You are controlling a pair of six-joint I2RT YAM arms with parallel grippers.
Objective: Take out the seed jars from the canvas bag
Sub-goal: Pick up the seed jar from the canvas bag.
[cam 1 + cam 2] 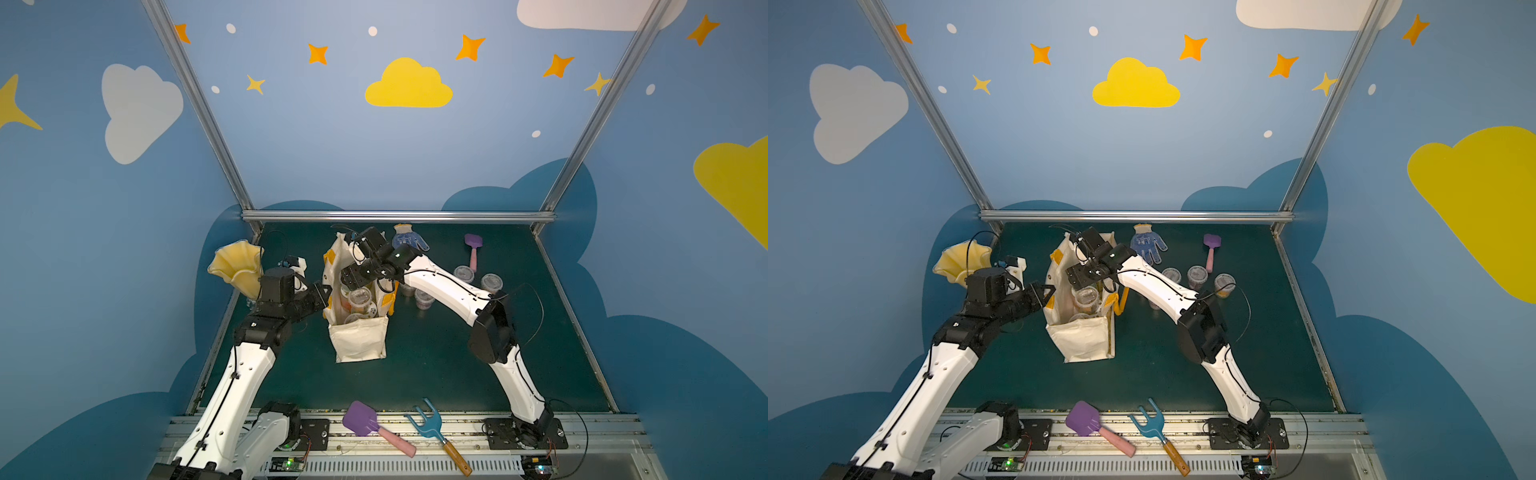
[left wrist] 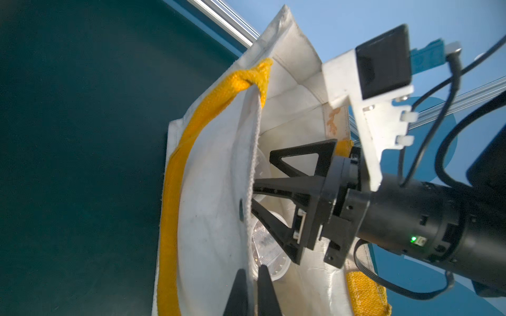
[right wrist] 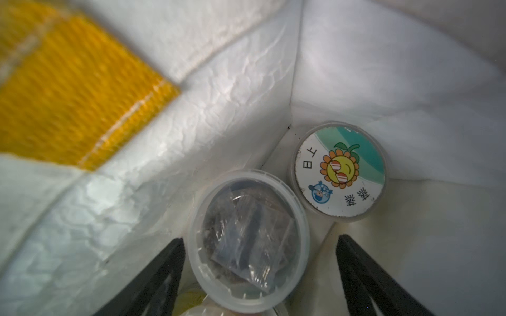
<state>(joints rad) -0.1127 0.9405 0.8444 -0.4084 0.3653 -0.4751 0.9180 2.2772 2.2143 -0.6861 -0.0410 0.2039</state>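
Observation:
The cream canvas bag (image 1: 359,340) (image 1: 1084,338) stands mid-table with its mouth open. My left gripper (image 2: 252,273) (image 1: 322,293) is shut on the bag's left rim (image 2: 247,191), holding it outward. Inside the mouth my right gripper (image 3: 260,239) (image 1: 353,282) stands open, its fingers on either side of a clear-lidded seed jar (image 3: 247,238). Beside that one sits a seed jar with a sunflower-pictured lid (image 3: 339,171). More jars show in the bag (image 1: 359,296). Several small seed jars (image 1: 464,273) (image 1: 491,282) (image 1: 424,298) stand on the mat to the right.
A yellow ruffled vase (image 1: 237,262) stands at the left edge behind my left arm. A blue glove (image 1: 407,241) and a purple spade (image 1: 473,245) lie at the back. Another purple spade (image 1: 365,419) and a blue hand fork (image 1: 428,424) lie on the front rail.

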